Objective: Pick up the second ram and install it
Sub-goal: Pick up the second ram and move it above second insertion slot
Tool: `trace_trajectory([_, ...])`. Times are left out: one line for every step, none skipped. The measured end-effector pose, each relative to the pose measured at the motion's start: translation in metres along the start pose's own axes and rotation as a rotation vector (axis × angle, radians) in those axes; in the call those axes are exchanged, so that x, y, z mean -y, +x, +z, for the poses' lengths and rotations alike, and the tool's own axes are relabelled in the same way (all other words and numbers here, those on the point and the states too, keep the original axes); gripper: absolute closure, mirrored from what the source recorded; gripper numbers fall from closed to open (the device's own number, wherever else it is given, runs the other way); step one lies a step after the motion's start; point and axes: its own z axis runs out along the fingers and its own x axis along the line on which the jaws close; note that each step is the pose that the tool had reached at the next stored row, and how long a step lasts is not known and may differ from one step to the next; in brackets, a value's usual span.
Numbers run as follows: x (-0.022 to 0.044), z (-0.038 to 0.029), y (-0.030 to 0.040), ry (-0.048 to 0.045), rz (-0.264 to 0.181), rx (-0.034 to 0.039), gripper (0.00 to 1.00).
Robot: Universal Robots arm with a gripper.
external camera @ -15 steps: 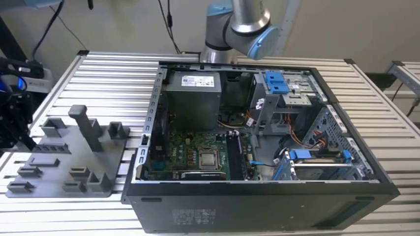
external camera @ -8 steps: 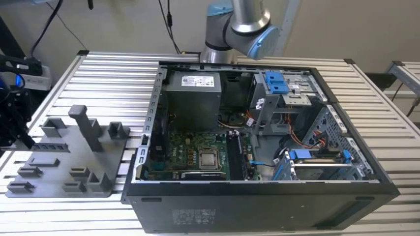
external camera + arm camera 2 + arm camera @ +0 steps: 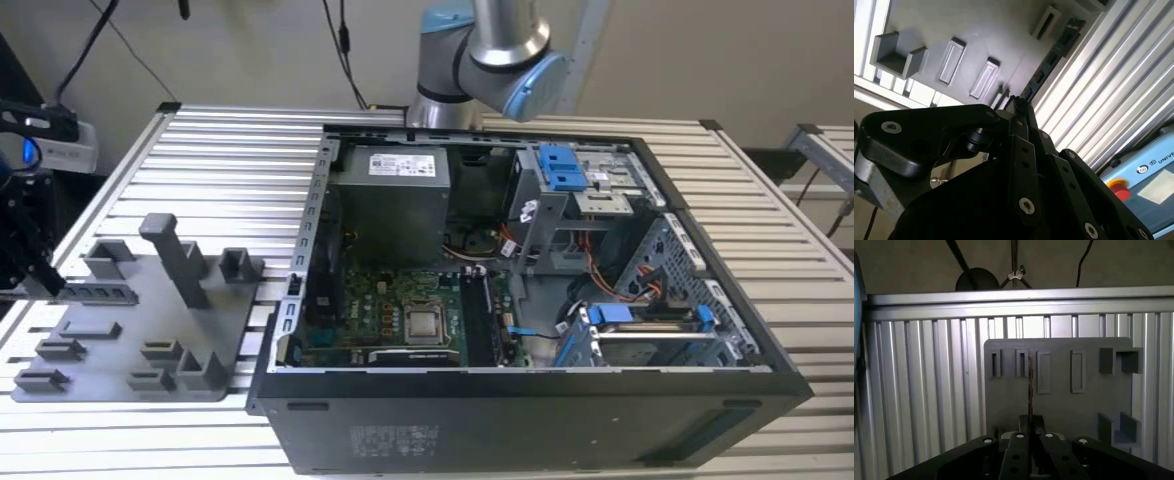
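The gripper (image 3: 1030,436) is clamping the second ram (image 3: 1054,52) over the grey fixture tray (image 3: 134,330), at the exterior view's left.

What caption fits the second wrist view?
The black gripper shut on the thin dark ram stick at the grey plastic fixture tray.

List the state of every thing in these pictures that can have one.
gripper: shut on the second ram.
second ram: clamped on edge, over the fixture tray.
fixture tray: flat on the slatted table.
computer case: lying open, motherboard exposed.
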Motion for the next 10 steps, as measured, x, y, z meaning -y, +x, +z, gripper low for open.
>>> trace_trajectory([0.0000, -0.0013, 0.0000, 0.0001, 0.000, 0.0003, 0.86])
trace_trajectory([0.0000, -0.0026, 0.0000, 0.0000, 0.000, 0.0003, 0.86])
trace_trajectory([0.0000, -0.0043, 0.0000, 0.0000, 0.000, 0.0004, 0.86])
trace_trajectory([0.0000, -0.0061, 0.0000, 0.0000, 0.000, 0.0004, 0.86])
trace_trajectory([0.0000, -0.0080, -0.0001, -0.0001, 0.000, 0.0004, 0.86])
trace_trajectory([0.0000, -0.0102, -0.0001, 0.0000, 0.000, 0.0005, 0.86])
trace_trajectory([-0.0001, -0.0125, -0.0001, 0.0000, 0.000, 0.0005, 0.86])
trace_trajectory([-0.0001, -0.0148, -0.0002, 0.0000, 0.000, 0.0005, 0.86])
trace_trajectory([-0.0001, -0.0174, -0.0002, 0.0000, 0.000, 0.0005, 0.86])
trace_trajectory([-0.0001, -0.0197, -0.0002, -0.0001, 0.000, 0.0004, 0.86])
